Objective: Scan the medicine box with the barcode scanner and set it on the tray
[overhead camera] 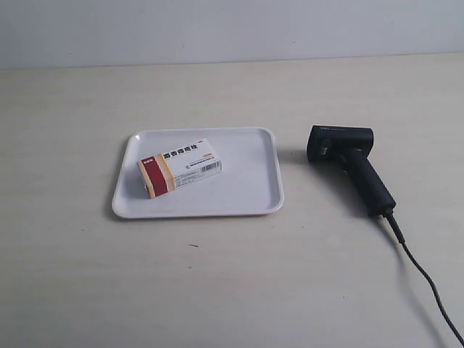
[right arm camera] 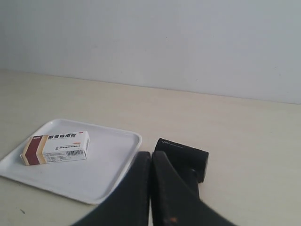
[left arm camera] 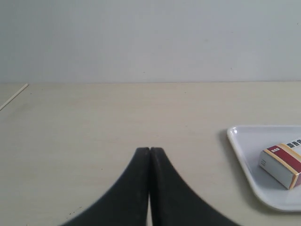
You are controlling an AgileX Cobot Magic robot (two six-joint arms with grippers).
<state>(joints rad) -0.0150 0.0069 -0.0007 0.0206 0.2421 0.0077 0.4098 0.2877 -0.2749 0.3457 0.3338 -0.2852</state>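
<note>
The medicine box (overhead camera: 179, 167) lies flat inside the white tray (overhead camera: 254, 181), toward its left part, red and tan end at the left, barcode on the near side face. The same medicine box (right arm camera: 55, 147) and tray (right arm camera: 113, 165) show in the right wrist view, and the box (left arm camera: 283, 163) and tray (left arm camera: 244, 150) at the edge of the left wrist view. The black barcode scanner (overhead camera: 349, 163) lies on the table beside the tray, cable trailing to the near edge. My left gripper (left arm camera: 150, 149) is shut and holds nothing, away from the tray. My right gripper (right arm camera: 151, 153) is shut and empty, in front of the scanner (right arm camera: 183, 157).
Pale wooden table (overhead camera: 217, 290) runs to a white wall at the back. The scanner's thin cable (overhead camera: 428, 286) crosses the table's front right part. Neither arm shows in the exterior view.
</note>
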